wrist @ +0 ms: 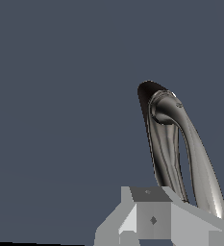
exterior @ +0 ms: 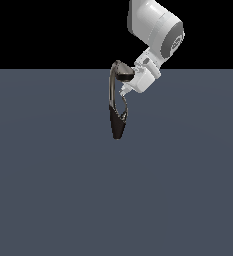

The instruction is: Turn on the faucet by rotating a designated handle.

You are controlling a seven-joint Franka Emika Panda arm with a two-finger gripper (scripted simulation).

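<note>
Grey gripper (wrist: 154, 218) fingers fill the wrist view's foreground, their spread impossible to judge. Just beyond stands the faucet (exterior: 117, 102), its slim handle (exterior: 123, 107) rising along the neck, beneath the fingertips.

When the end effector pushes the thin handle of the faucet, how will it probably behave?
The handle looks like rigid metal, so it should probably swing rather than bend. Its glossy curved surface may let the end effector slip. The faucet has a narrow base and might tip unless fixed.
</note>
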